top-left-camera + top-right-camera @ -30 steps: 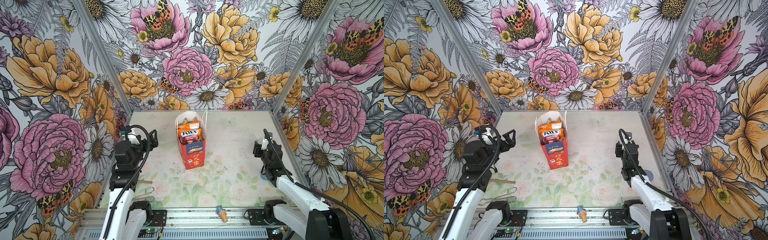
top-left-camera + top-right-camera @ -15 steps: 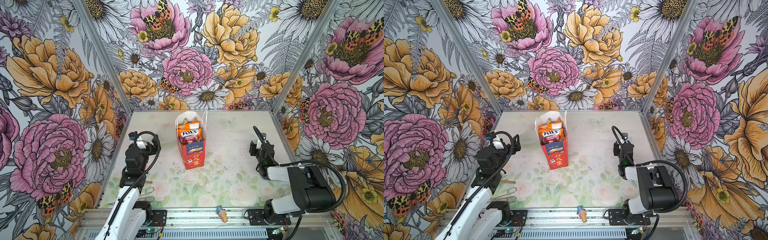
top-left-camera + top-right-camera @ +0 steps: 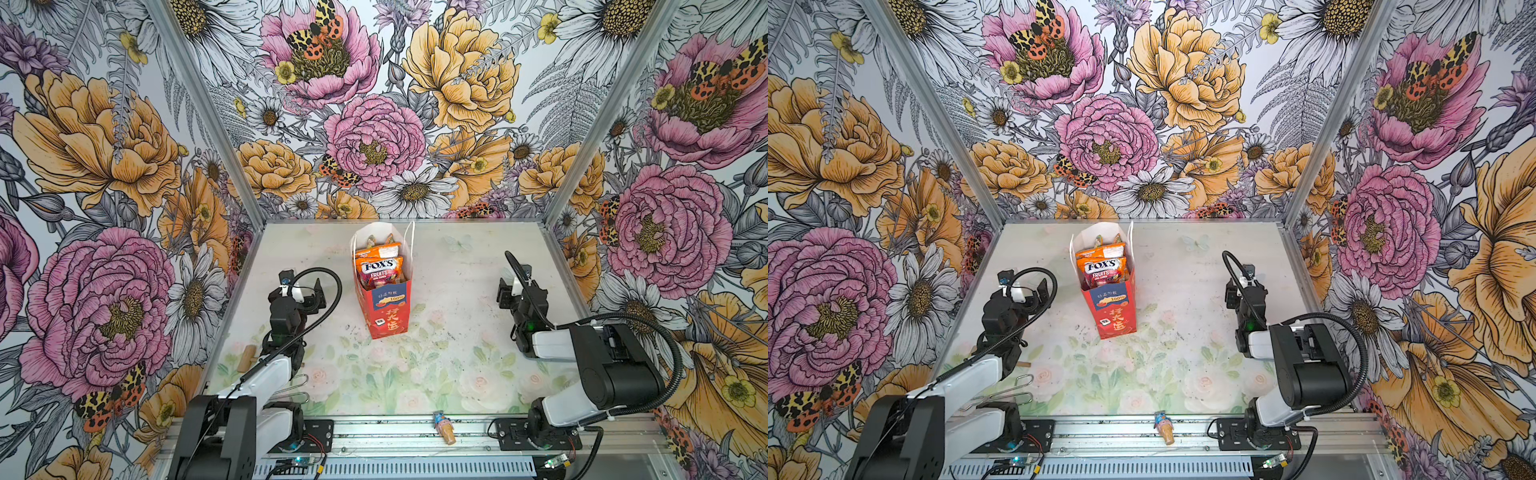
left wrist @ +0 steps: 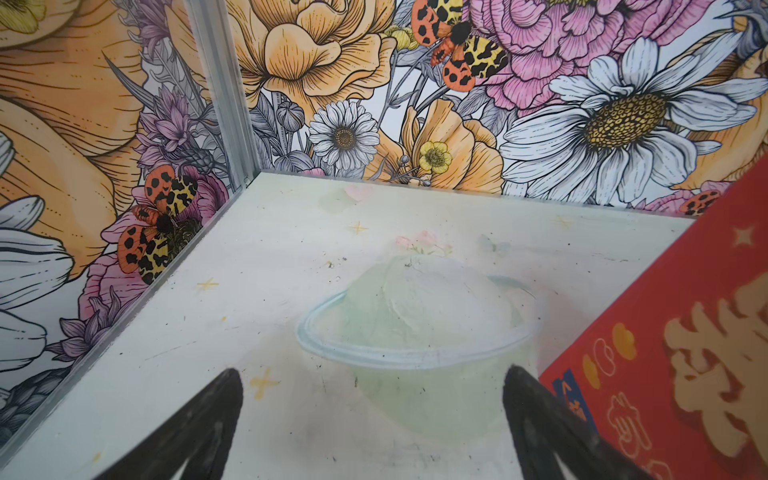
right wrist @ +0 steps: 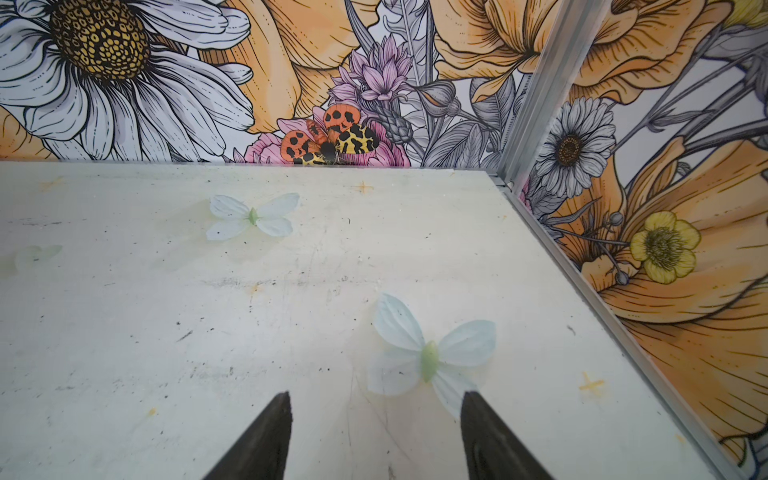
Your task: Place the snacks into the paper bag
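Observation:
The paper bag [image 3: 386, 309] [image 3: 1116, 311] stands upright at mid-table, white on top and red below with gold characters. Snacks stick out of its mouth: an orange FOX'S packet [image 3: 379, 270] [image 3: 1103, 270] in front and an orange-and-white packet [image 3: 380, 251] [image 3: 1100, 251] behind it, with more tips showing behind. My left gripper [image 3: 302, 286] [image 3: 1023, 286] [image 4: 372, 374] hangs open and empty left of the bag, whose red side [image 4: 665, 332] shows in the left wrist view. My right gripper [image 3: 515, 286] [image 3: 1241, 286] [image 5: 377, 395] is open and empty over bare table at the right.
A tiny ice-cream-cone toy [image 3: 444, 426] [image 3: 1163, 426] lies on the front rail. Wire clips [image 3: 297, 384] [image 3: 1017, 386] and a small wooden piece [image 3: 246, 358] lie by the left arm's base. Floral walls close in the table on three sides.
Both arms have sunk lower. The bag and its packets have not moved.

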Controlling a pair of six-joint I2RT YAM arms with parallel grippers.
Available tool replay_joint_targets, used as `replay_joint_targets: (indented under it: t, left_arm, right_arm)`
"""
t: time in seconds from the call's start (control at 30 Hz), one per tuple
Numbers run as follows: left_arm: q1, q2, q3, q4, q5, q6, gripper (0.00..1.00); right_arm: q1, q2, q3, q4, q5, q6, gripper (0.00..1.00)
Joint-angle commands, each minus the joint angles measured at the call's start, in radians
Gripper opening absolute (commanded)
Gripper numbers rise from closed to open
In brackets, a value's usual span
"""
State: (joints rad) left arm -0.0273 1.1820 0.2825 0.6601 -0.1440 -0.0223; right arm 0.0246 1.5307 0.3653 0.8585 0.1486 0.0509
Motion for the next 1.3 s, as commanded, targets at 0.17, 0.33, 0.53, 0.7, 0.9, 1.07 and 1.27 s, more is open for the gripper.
replay_joint_targets:
  t: [0.17,0.33,0.53,0.7,0.9,1.07,1.27]
  left_arm:
    - [0.064,0.210,0.028,0.266,0.106,0.013,0.99]
    - [0.073,0.400,-0.007,0.531,0.139,0.006,0.99]
    - [0.064,0.360,0.067,0.320,0.110,0.011,0.99]
    - [0.062,0.370,0.083,0.309,0.083,0.002,0.99]
    - [0.056,0.370,0.084,0.306,0.072,0.007,0.99]
    - [0.041,0.370,0.075,0.320,0.048,0.019,0.99]
    - [0.040,0.369,0.078,0.312,0.029,0.011,0.99]
  right_arm:
    - [-0.008,0.003,0.009,0.043,-0.007,-0.002,0.67]
    - [-0.008,0.004,0.009,0.043,-0.007,-0.002,0.67]
    - [-0.009,0.005,0.014,0.031,0.001,0.005,0.73]
    - [-0.023,0.007,0.025,0.014,-0.003,0.020,0.84]
    - [-0.022,0.006,0.025,0.013,-0.003,0.020,1.00]
    - [-0.022,0.005,0.023,0.013,-0.004,0.021,1.00]
    - [-0.022,0.005,0.024,0.013,-0.004,0.020,1.00]
